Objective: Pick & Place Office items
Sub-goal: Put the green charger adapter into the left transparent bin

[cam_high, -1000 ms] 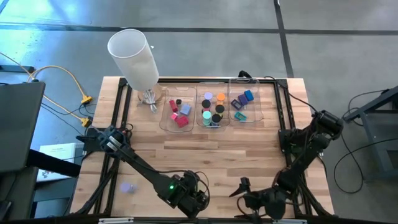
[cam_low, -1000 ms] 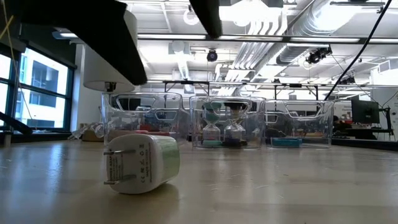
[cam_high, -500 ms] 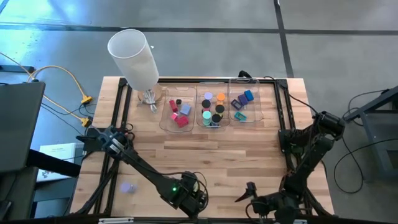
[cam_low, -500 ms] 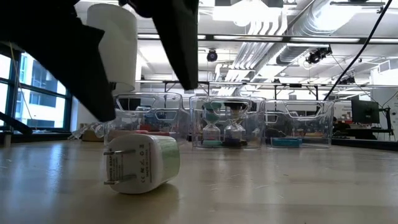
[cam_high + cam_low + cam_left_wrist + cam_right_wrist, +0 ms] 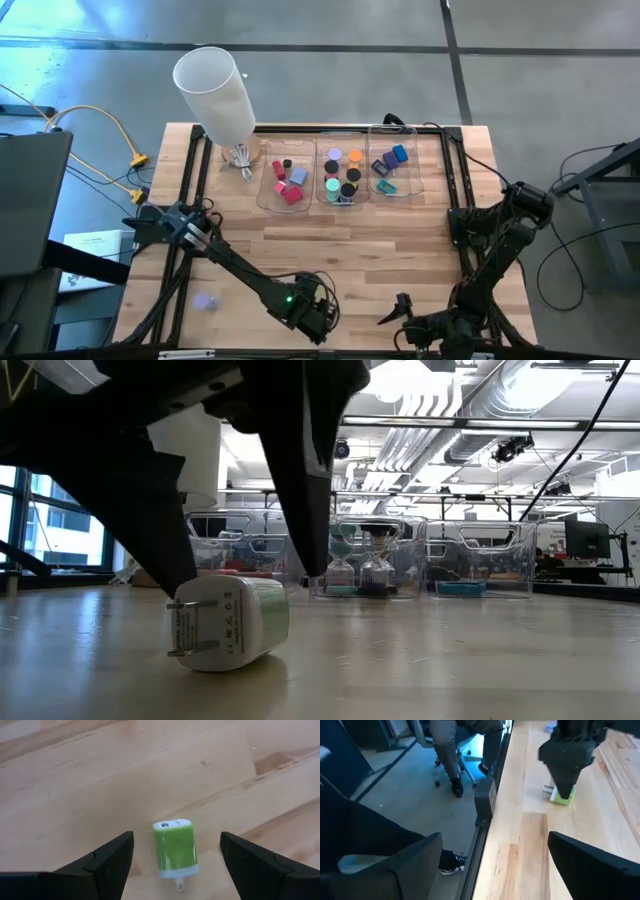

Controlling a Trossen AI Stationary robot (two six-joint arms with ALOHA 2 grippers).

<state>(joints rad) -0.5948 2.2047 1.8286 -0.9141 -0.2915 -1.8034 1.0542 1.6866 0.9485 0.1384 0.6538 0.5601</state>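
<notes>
A green-and-white plug adapter [image 5: 174,847] lies on its side on the wooden table [image 5: 400,250], near the front edge, its prongs [image 5: 180,630] level. My left gripper [image 5: 176,836] hangs open just above it, one finger on either side, clear of it in the left wrist view; it also shows in the low view [image 5: 250,572] and high view [image 5: 315,312]. My right gripper [image 5: 397,310] stands open at the near right with nothing between its fingers. Coloured office items lie in three clear trays [image 5: 342,150] at the far side. A lavender piece [image 5: 205,300] lies at the near left.
A big white translucent cylinder [image 5: 215,85] stands on a metal foot [image 5: 240,157] at the far left. A person's legs and a chair [image 5: 452,750] show on the floor beyond the table's edge. Bare wood lies between the trays and the adapter.
My left gripper has come down over the plug adapter and rolled somewhat, so its open fingers now straddle it. My right gripper has shifted slightly toward the table's right. The adapter has stayed where it was.
</notes>
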